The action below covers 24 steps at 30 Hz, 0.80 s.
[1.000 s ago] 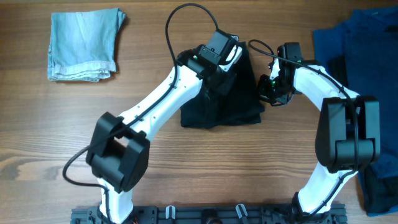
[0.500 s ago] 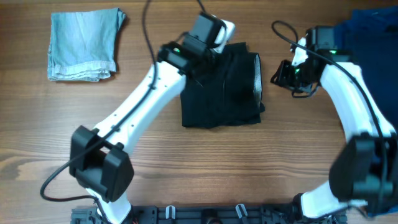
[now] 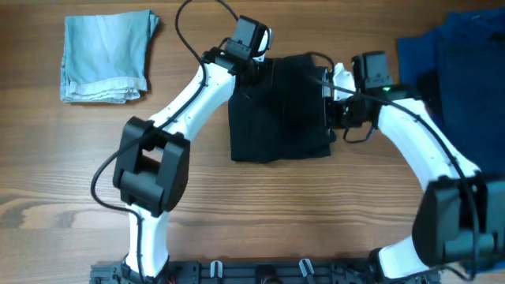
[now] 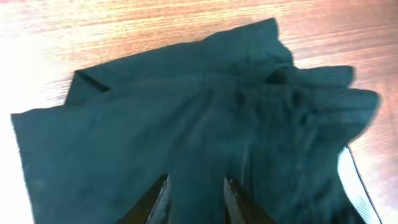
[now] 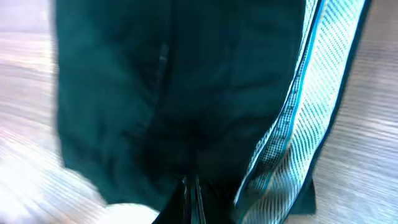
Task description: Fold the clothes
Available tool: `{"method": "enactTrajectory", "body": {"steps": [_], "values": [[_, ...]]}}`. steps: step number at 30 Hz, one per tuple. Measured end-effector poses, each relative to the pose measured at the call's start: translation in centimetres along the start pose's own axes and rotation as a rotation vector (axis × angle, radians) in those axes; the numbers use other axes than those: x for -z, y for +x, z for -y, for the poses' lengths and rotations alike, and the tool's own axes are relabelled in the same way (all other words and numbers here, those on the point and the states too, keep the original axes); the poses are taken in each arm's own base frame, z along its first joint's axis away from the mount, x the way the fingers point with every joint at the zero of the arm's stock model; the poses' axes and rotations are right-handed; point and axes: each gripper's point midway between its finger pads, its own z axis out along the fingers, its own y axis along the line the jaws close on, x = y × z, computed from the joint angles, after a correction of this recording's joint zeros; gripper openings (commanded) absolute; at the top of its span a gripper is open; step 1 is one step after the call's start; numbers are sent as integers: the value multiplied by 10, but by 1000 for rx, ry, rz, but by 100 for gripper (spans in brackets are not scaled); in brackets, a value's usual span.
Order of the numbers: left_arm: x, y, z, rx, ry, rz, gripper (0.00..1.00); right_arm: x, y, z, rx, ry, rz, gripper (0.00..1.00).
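Overhead, the black shorts (image 3: 280,110) are lying between the arms as a compact, roughly square bundle, so the folding is looking largely done, with the left gripper (image 3: 254,69) at the far-left corner and the right gripper (image 3: 331,104) at the right edge. The left wrist view is showing its fingers (image 4: 163,198) standing slightly apart over rumpled layers, gripping nothing visible, so tidying is probably what is left. The right wrist view is showing fingers (image 5: 186,198) pressed together beside the grey-lined waistband (image 5: 292,124), though whether they are pinching cloth is unclear.
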Motion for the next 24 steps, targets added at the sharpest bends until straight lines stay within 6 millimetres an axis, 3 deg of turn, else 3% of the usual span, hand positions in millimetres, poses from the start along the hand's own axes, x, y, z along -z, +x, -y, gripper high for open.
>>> {"method": "enactTrajectory", "body": {"steps": [5,9,12,14,15,16,19,20,21,22,24], "values": [[-32,-2,-4,41,12,25,27,-51,54,26,-114,5,-182,4],[-51,-1,-8,51,16,37,23,-56,55,25,-171,-35,-192,4],[-54,-3,-8,52,20,50,23,-55,53,24,-186,-45,-192,4],[-54,-9,-6,48,28,72,26,-52,53,23,-190,-39,-204,4],[-53,-9,-5,48,28,73,35,-49,52,22,-190,-31,-211,4],[-52,-9,-6,48,28,73,40,-44,47,19,-172,-22,-200,4],[-25,-25,4,44,42,115,38,-26,13,7,-76,-31,-67,4],[-11,-30,8,44,47,128,28,-19,-2,3,-37,-32,-10,4],[19,-41,17,41,60,162,14,5,-35,-10,32,-43,126,4],[36,-46,22,40,69,176,6,12,-46,-14,58,-42,176,4],[63,-46,30,49,89,168,4,22,-68,-16,98,-25,264,4]]}}
